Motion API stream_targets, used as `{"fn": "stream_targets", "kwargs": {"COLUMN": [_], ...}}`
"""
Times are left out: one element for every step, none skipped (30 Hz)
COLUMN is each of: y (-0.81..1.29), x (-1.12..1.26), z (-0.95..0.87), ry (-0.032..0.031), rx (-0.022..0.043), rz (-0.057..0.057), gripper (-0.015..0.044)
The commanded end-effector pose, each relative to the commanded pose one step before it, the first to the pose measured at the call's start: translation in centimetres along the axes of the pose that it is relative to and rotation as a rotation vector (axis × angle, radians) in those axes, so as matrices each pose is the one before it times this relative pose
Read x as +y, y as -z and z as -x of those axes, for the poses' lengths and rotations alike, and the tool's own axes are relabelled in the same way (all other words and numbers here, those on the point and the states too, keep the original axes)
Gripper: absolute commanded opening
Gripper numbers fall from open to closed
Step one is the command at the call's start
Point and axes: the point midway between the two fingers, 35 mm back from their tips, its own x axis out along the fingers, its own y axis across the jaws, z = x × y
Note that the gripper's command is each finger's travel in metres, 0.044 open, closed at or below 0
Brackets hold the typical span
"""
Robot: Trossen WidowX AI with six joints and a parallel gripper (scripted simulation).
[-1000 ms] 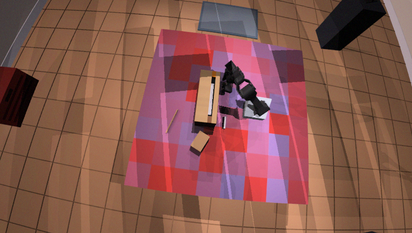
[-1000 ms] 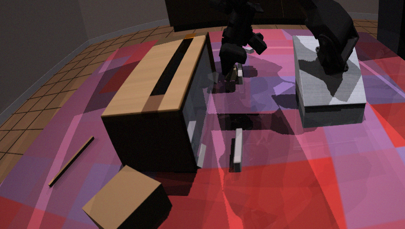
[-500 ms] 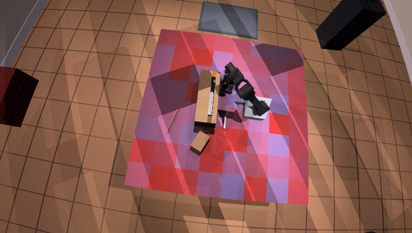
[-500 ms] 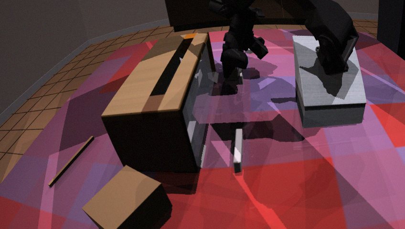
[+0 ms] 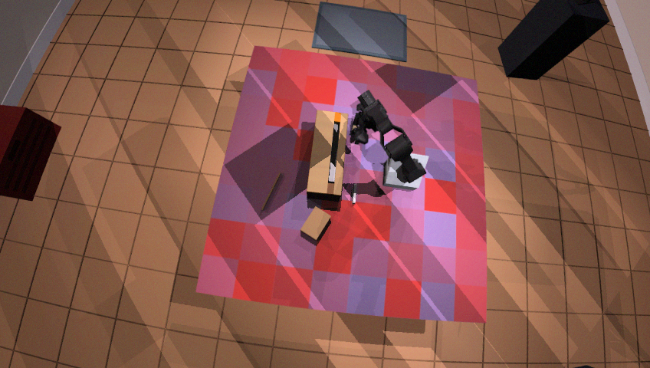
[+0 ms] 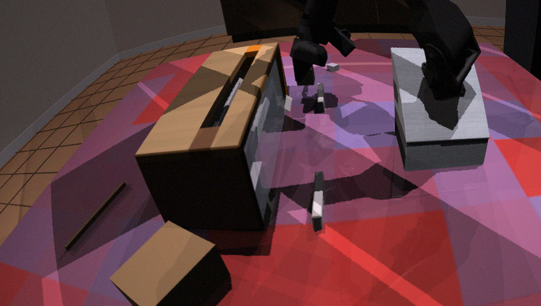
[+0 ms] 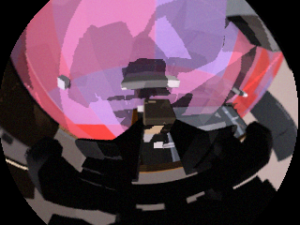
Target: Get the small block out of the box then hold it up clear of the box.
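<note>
1. The hand point(image 6: 305, 77) hangs above the desk point(image 6: 379, 234), just off the clear front of the box point(image 6: 197, 125), near the box's far end
2. Its fingers are clamped on something small; in the wrist view a dark, squarish piece sits between the fingertips, which looks like the block point(image 7: 156, 114), though the view is too blurred to be sure
3. The hand is raised off the desk, with its shadow lying on the surface below it
4. The box stands upright, with a long slot in its wooden top and an orange mark point(image 6: 253, 48) at the far end of that slot
5. A short dark bar with a white band point(image 6: 318, 203) lies on the desk near the box's near front corner; a second one like it point(image 6: 320, 97) lies beneath the hand
6. A small grey cube point(image 6: 332, 67) rests on the desk beyond the hand
7. The arm rises from a grey pedestal point(image 6: 444, 151), well apart from the box
8. A loose wooden cube point(image 6: 166, 261) sits beside the box's near end, and a thin wooden stick point(image 6: 94, 216) lies behind the box
</note>
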Motion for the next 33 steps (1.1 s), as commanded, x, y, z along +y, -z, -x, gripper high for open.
{"fn": "stream_targets", "kwargs": {"y": [0.590,0.000,0.024,0.070,0.113,0.129,0.121,0.114,0.106,0.098,0.091,0.083,0.075,0.068,0.060,0.053,0.046,0.038,0.031,0.024,0.017,0.010,0.003,-0.003,-0.010,-0.016,-0.022,-0.028,-0.034,-0.040,-0.046,-0.042,-0.027], "x": [0.065,0.000,-0.013,-0.040,-0.068,-0.084,-0.086,-0.088,-0.089,-0.090,-0.091,-0.092,-0.092,-0.092,-0.092,-0.092,-0.091,-0.090,-0.089,-0.087,-0.086,-0.084,-0.082,-0.080,-0.077,-0.074,-0.071,-0.068,-0.065,-0.062,-0.058,-0.045,-0.025], "z": [1.176,0.000,0.062,0.186,0.309,0.374,0.374,0.374,0.374,0.373,0.373,0.372,0.372,0.371,0.370,0.370,0.369,0.368,0.367,0.365,0.364,0.363,0.361,0.360,0.359,0.357,0.355,0.354,0.352,0.350,0.348,0.286,0.171], "ry": [-0.00538,0.00000,-0.00141,-0.00424,-0.00707,-0.00856,-0.00856,-0.00856,-0.00856,-0.00856,-0.00855,-0.00855,-0.00853,-0.00852,-0.00850,-0.00848,-0.00846,-0.00843,-0.00840,-0.00837,-0.00834,-0.00830,-0.00826,-0.00822,-0.00817,-0.00813,-0.00808,-0.00802,-0.00797,-0.00791,-0.00785,-0.00644,-0.00384], "rx": [0.00211,0.00000,0.00007,0.00025,0.00050,0.00073,0.00088,0.00103,0.00118,0.00133,0.00148,0.00163,0.00178,0.00193,0.00208,0.00223,0.00238,0.00252,0.00267,0.00282,0.00296,0.00311,0.00325,0.00340,0.00354,0.00368,0.00383,0.00397,0.00411,0.00425,0.00438,0.00373,0.00228], "rz": [0.0083,0.0000,-0.0028,-0.0083,-0.0139,-0.0168,-0.0169,-0.0169,-0.0170,-0.0170,-0.0171,-0.0171,-0.0172,-0.0172,-0.0173,-0.0173,-0.0174,-0.0174,-0.0175,-0.0175,-0.0176,-0.0176,-0.0177,-0.0177,-0.0178,-0.0178,-0.0178,-0.0179,-0.0179,-0.0180,-0.0180,-0.0149,-0.0090], "gripper": [0.0000,0.0000,0.0000,0.0000,0.0000,0.0000,0.0000,0.0000,0.0000,0.0000,0.0000,0.0000,0.0000,0.0000,0.0000,0.0000,0.0000,0.0000,0.0000,0.0000,0.0000,0.0000,0.0000,0.0000,0.0000,0.0000,0.0000,0.0000,0.0000,0.0000,0.0000,0.0000,0.0000]}}
